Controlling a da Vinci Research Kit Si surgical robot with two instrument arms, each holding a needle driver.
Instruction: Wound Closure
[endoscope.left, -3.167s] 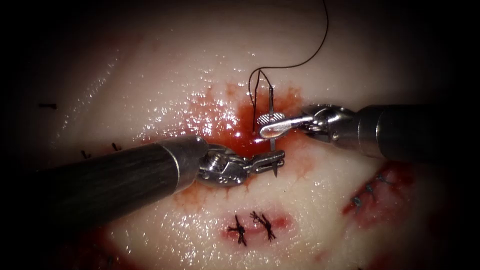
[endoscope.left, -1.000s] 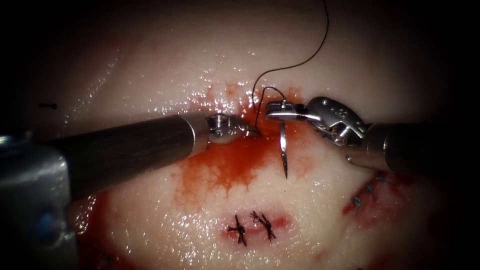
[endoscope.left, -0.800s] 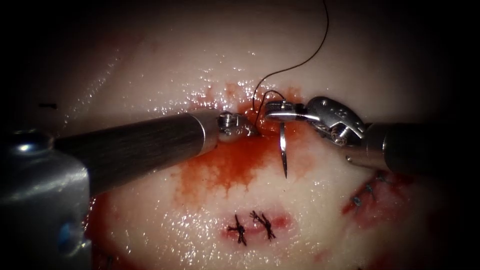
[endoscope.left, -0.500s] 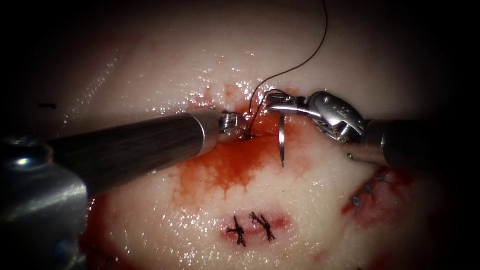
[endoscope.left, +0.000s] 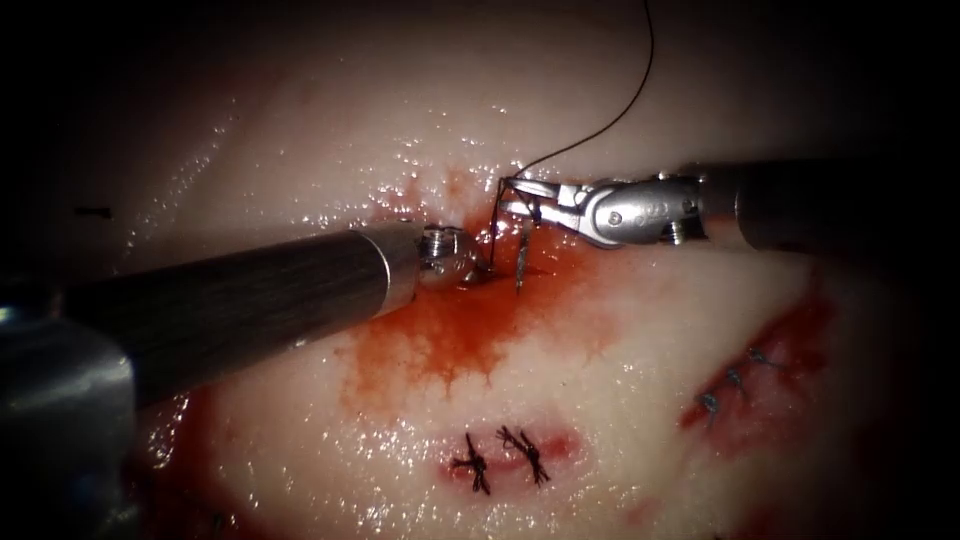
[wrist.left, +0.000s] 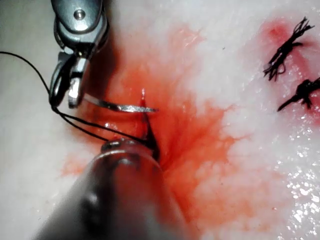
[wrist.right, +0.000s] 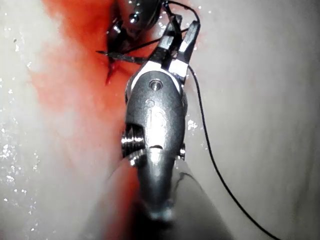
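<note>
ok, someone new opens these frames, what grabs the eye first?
Probably the red fluid spread over the tissue at the cut. Next, the right gripper just right of the cut, shut on the needle near its thread end, with the tip at the tissue. Then two dark knotted stitches below, nearer the camera.

Light fell strongest on the middle of the scene and faded to darkness at every edge of the endoscope view. The pale, wet tissue (endoscope.left: 300, 130) that formed the backdrop caught it in small white glints (endoscope.left: 200, 170). Low in that view two dark knots (endoscope.left: 478, 465) sat in a pink patch, and a short row of stitches (endoscope.left: 735, 380) lay to the right.
</note>
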